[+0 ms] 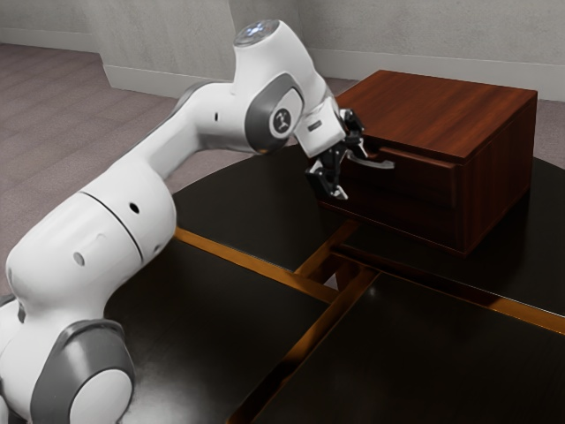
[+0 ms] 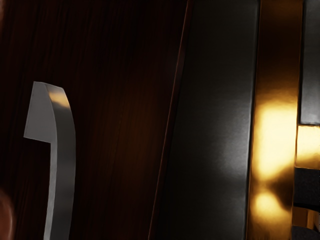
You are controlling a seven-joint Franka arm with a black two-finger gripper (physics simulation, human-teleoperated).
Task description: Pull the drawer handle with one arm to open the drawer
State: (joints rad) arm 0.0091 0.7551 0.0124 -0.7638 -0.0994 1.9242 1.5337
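Arm (image 1: 203, 124) ends beside handle (image 1: 378, 162) — wooden drawer (image 1: 415, 184).

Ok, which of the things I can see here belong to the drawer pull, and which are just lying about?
For the job:
- gripper, close by the handle
- drawer handle, silver bar
- drawer, upper front of the wooden cabinet

Not for the job:
- dark table
- gold inlay strips set in the tabletop
- floor and wall behind

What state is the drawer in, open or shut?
Shut, or nearly: the drawer front sits about flush with the cabinet, and the gripper is at the handle.
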